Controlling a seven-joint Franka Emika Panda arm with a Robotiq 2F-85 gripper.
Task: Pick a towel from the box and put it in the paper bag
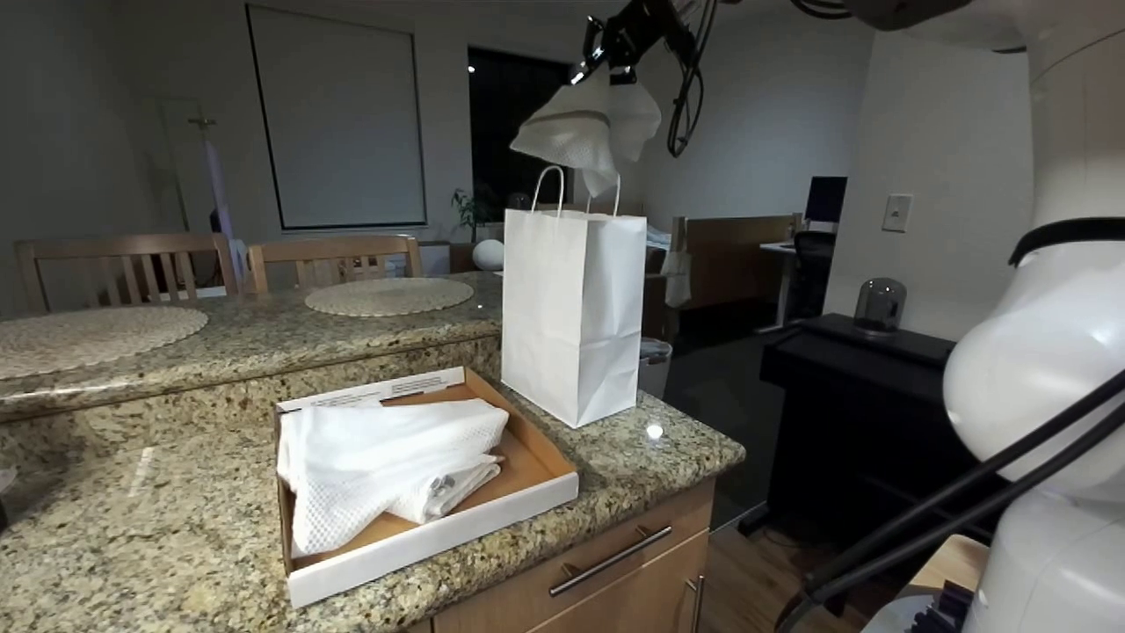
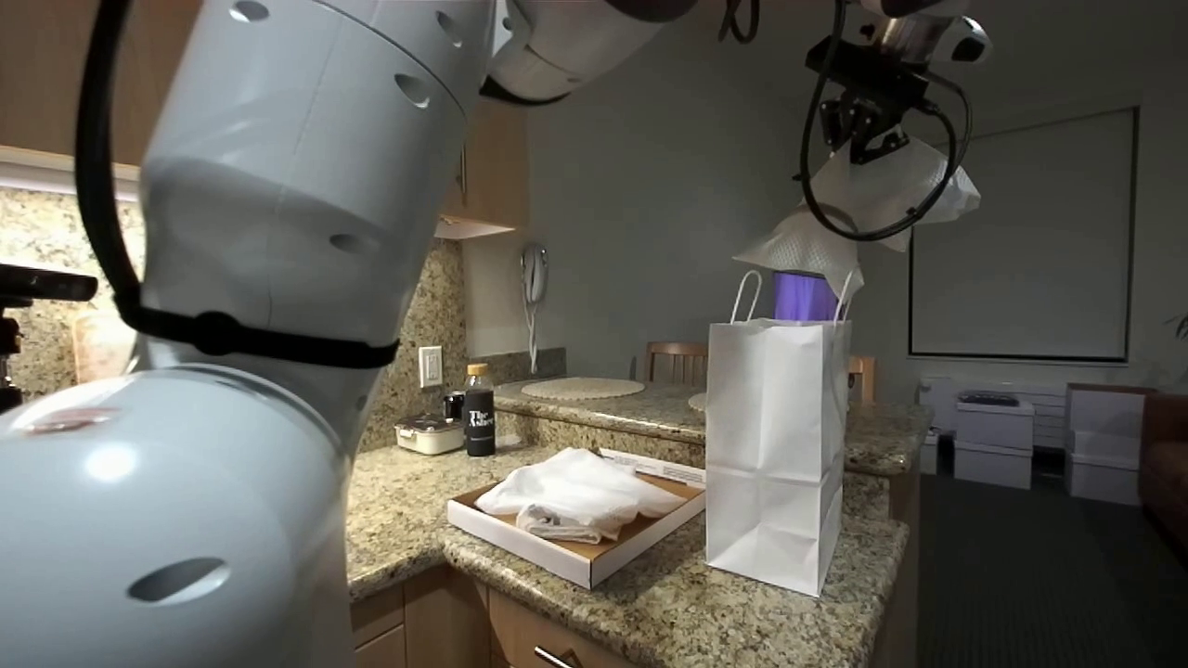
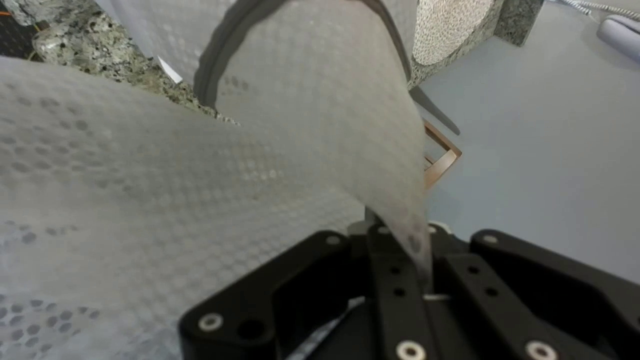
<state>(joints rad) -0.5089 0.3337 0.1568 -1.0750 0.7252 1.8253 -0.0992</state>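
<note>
My gripper is shut on a white mesh-textured towel (image 1: pixel 562 132), which hangs above the paper bag. The gripper shows in both exterior views (image 1: pixel 605 77) (image 2: pixel 863 148). In the wrist view the towel (image 3: pixel 300 125) runs between the fingers (image 3: pixel 405 235) and covers much of the picture. The white paper bag (image 1: pixel 562 316) stands upright on the counter with its handles up; it also shows in an exterior view (image 2: pixel 766 436). The towel's lower tip is near handle height; I cannot tell whether it touches. The shallow box (image 1: pixel 439 551) holds more white towels (image 1: pixel 378 448).
The bag stands near the counter's (image 1: pixel 685 448) end, beside the box. A raised ledge with round woven mats (image 1: pixel 391 296) runs behind the box. Chairs (image 1: pixel 334 259) stand beyond it. A dark bottle (image 2: pixel 479 413) and a small container (image 2: pixel 430 434) stand on the counter.
</note>
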